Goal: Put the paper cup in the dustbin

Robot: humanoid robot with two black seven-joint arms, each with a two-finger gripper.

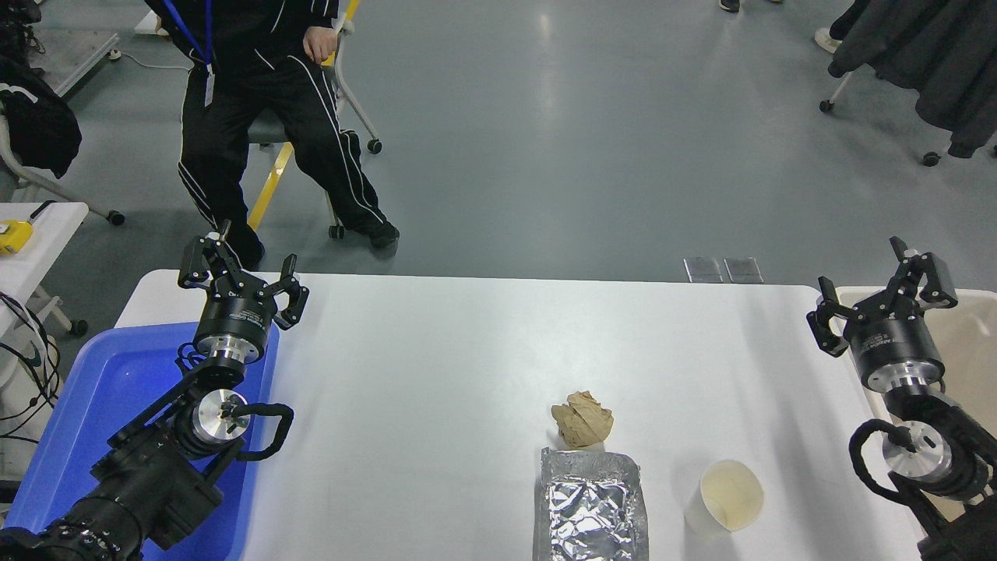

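The paper cup stands upright near the table's front right, white outside, cream inside. The beige dustbin sits off the table's right edge, partly hidden by my right arm. My right gripper is open and empty, raised over the table's right edge beside the bin's far corner, well behind and to the right of the cup. My left gripper is open and empty, parked at the far left over the blue tub.
A crumpled brown paper ball and a silver foil tray lie left of the cup. A blue tub sits at the left edge. A person stands beyond the table's far left by a wheeled chair.
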